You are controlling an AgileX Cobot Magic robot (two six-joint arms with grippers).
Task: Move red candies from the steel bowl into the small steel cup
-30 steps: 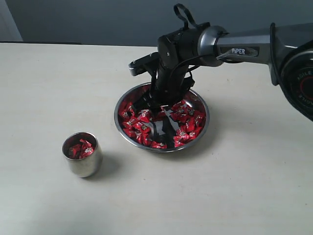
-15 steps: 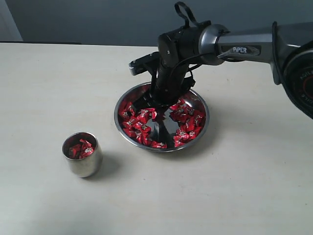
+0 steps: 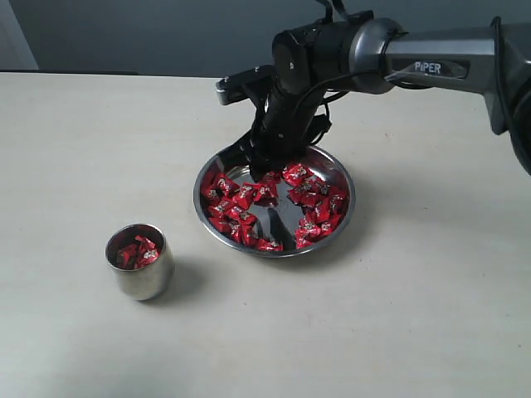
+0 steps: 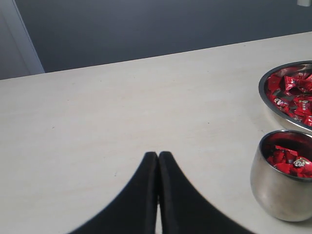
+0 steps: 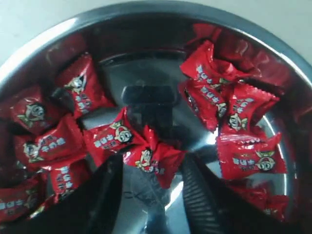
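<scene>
At the left of the worktop (image 3: pixel 75 133), the left gripper (image 4: pixel 157 192) hovers well above the surface with its two black fingers pressed together, holding nothing, just beside the small steel cup (image 3: pixel 139 274), which stands upright and already holds a few red sweets. Well apart to the right sits the steel bowl (image 3: pixel 350 197), where most of the red candies (image 3: pixel 241 199) lie loose in a ring around a bare, mirror-bright middle. Above the bowl's far side the right gripper (image 3: pixel 255 166) points down into it, jaws standing apart; the right wrist view shows one candy (image 5: pixel 155 158) lying across the gap at the tips, apparently not clamped. The sweets look feather-light, their glossy wrappers crinkly and slick, so they are likely to skate on polished steel or squirt out of a pinch. The surest hold seems to be across the plump middle of a single candy, not its flat crimped ends, and on one lying apart from its neighbours, with the tips set low against the bowl's floor.
</scene>
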